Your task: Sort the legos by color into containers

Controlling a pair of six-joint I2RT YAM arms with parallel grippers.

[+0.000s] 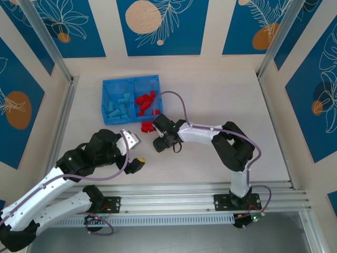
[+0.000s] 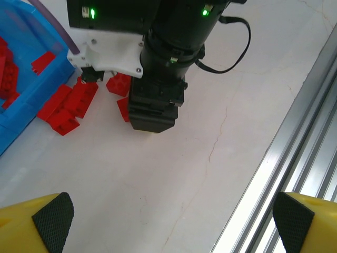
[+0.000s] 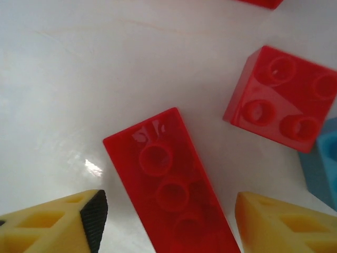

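Left gripper [image 2: 171, 224] stood spread wide, nothing between its fingers [image 2: 50, 219]; bare table [image 2: 184, 174] beneath. Right gripper [image 3: 168, 224] was partly open, straddling a long red brick [image 3: 168, 179]; a gap showed at one pad, so no grip. A square red brick [image 3: 281, 100] lay just ahead of it, apart. Loose red bricks [image 2: 68, 105] sat beside the right gripper, next to the tray [image 1: 104, 100]. The tray lay beyond both grippers: light blue bricks [image 1: 118, 107] in the left compartment, red ones [image 1: 146, 103] in the right.

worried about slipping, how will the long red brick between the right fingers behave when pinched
The brick looks like stiff moulded plastic, so it likely won't flex. Its glossy faces may slip on the pads. Lying flat on the table, it should slide, not roll.
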